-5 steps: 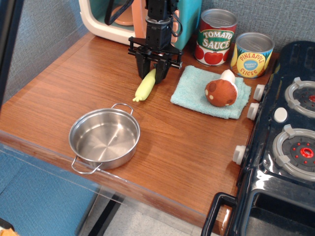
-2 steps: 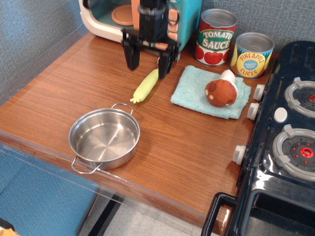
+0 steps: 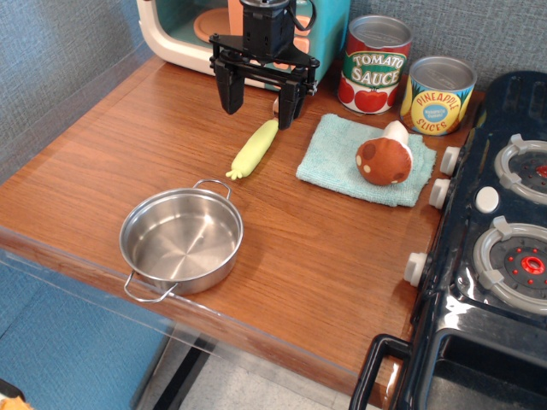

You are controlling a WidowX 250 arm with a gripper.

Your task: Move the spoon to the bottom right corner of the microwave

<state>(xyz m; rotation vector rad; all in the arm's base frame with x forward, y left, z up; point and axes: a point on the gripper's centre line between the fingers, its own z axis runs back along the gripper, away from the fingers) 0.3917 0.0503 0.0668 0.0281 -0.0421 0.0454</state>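
Observation:
The spoon lies on the wooden table just in front of the microwave, by its right front corner. Its pale yellow-green handle points toward the pot, and its bowl end is mostly hidden behind my right finger. My gripper hangs just above the spoon's far end. Its jaws stand wide apart and hold nothing. The microwave is cream-white with a teal front and stands at the back of the table, partly hidden behind my arm.
A steel two-handled pot sits near the front edge. A teal cloth with a brown mushroom toy lies to the right of the spoon. A tomato sauce can and a pineapple can stand at the back. The black stove fills the right side.
A second ago my gripper was low with its fingers close around the spoon's far end. It has opened wide and risen. The spoon stays on the table.

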